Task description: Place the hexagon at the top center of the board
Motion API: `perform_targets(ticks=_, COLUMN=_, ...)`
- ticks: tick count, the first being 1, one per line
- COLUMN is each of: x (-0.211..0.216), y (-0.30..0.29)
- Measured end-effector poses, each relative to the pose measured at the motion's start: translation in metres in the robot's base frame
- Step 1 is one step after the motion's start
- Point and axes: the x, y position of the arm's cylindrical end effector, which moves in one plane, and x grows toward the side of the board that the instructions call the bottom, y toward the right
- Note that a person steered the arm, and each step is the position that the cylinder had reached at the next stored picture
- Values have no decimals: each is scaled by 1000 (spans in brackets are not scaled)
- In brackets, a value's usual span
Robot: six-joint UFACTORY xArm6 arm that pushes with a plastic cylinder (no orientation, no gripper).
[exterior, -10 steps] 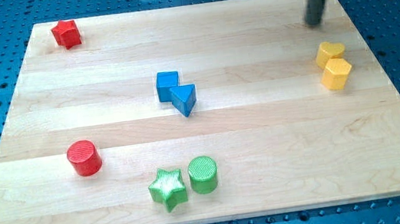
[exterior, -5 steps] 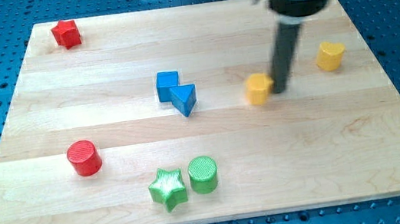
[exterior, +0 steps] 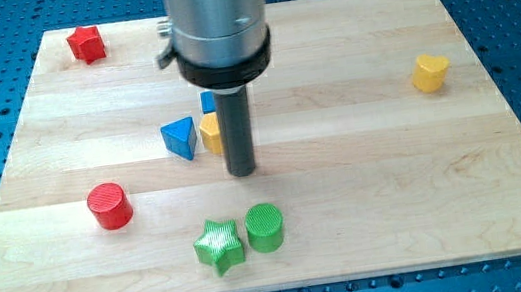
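One yellow hexagon (exterior: 209, 132), half hidden behind the rod, sits just up-left of my tip (exterior: 242, 172), which holds nothing and only pushes, wedged between blue triangle (exterior: 179, 138) and blue cube (exterior: 207, 102).

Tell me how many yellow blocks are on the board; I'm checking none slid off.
2. The yellow hexagon sits near the centre, partly hidden behind my tip, beside the blue triangle. The yellow heart is at the view's right.

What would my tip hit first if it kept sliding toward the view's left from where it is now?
Probably nothing straight away: my tip sits just below the yellow hexagon and blue triangle, so it likely passes under them. The red cylinder lies further left, slightly lower; depth is unclear.
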Motion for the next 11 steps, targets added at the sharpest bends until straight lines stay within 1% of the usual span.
perform_targets(ticks=1, x=-51, y=5)
perform_targets(ticks=2, x=-41, y=-43)
perform_targets(ticks=3, x=-31, y=-45)
perform_targets(ticks=4, x=-75, y=-58)
perform_targets(ticks=5, x=-118, y=-60)
perform_targets(ticks=6, x=-112, y=-97)
perform_targets(ticks=7, x=-160, y=-68)
perform_targets(ticks=8, x=-186, y=7)
perform_targets(ticks=9, x=-187, y=-13)
perform_targets(ticks=10, x=-137, y=-75)
perform_targets(ticks=11, x=-155, y=-94)
